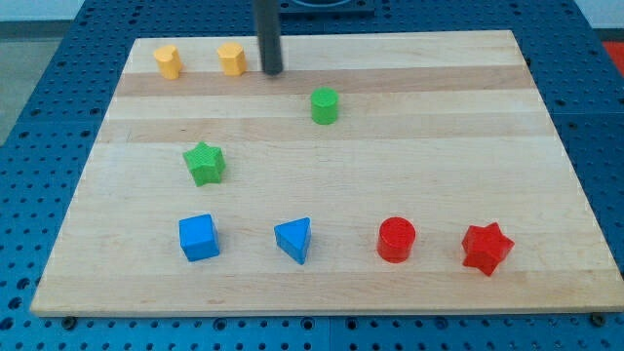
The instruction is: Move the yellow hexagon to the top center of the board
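Note:
Two yellow blocks sit near the board's top left. The one at the far left (169,60) looks rounded. The other (232,58) looks like the yellow hexagon. My tip (271,71) is the lower end of the dark rod, just to the right of this second yellow block, with a small gap between them. Both yellow blocks stand upright on the wooden board (322,175).
A green cylinder (325,105) stands below and right of the tip. A green star (205,163) is at mid left. Along the bottom are a blue cube (199,237), a blue triangle (294,240), a red cylinder (397,239) and a red star (487,248).

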You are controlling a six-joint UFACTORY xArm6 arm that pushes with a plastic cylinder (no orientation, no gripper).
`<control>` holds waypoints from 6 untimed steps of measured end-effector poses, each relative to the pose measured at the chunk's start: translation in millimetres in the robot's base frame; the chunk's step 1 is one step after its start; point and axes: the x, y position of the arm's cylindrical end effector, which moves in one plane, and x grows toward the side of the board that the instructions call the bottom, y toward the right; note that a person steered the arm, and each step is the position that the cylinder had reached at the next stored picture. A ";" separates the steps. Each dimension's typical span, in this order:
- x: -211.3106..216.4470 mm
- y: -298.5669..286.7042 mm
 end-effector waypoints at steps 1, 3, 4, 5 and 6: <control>51.0 -82.7; 172.9 -125.8; 196.6 -101.9; 168.0 -64.9; 157.7 -31.6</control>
